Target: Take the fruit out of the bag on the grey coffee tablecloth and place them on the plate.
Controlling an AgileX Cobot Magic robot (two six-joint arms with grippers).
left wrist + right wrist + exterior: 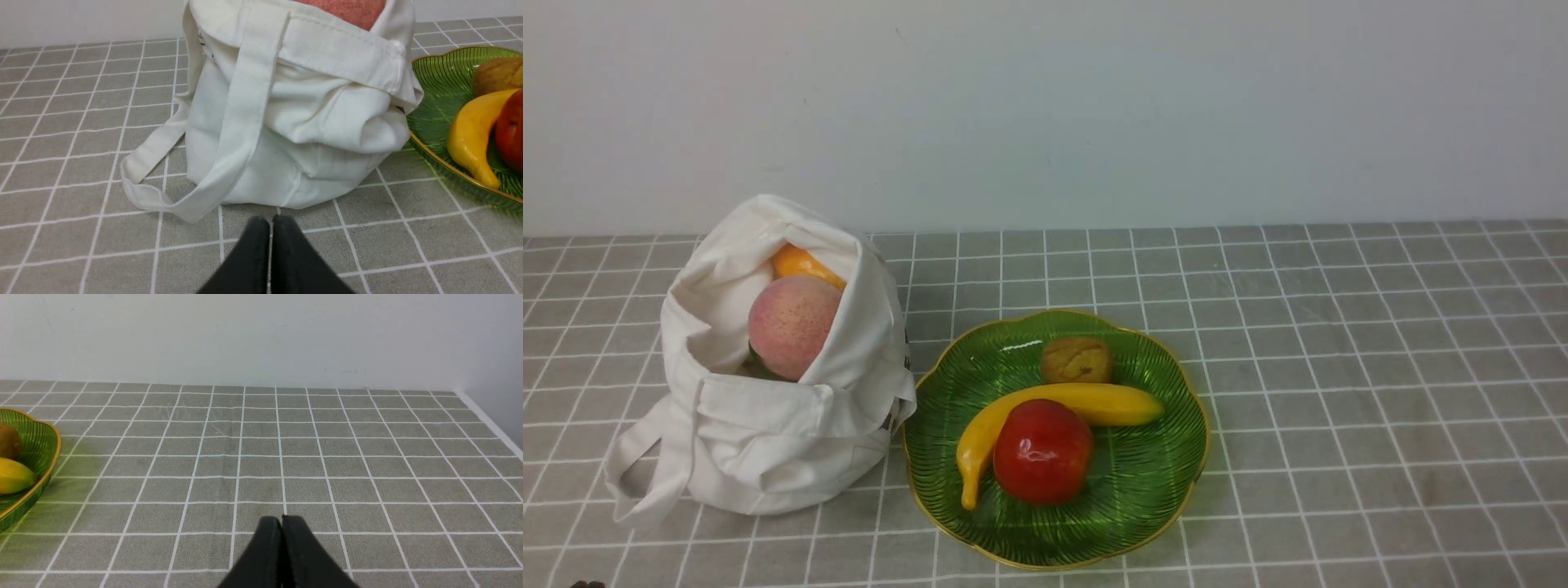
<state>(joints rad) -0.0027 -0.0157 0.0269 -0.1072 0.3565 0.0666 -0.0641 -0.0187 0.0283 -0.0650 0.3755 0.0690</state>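
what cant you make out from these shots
- Bag contents below the peach: front view, cloth walls hide them.
- Orange piece: mostly behind peach and bag rim.
- Peach: left wrist view, cut by the top edge.
- Plate: right wrist view, cut by the edge.

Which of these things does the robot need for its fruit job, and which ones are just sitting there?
For the job:
- peach and orange piece in the bag
- brownish lumpy fruit, already on the plate
- left gripper, shut
- right gripper, shut

Just sitting there:
- banana on the plate
- red apple on the plate
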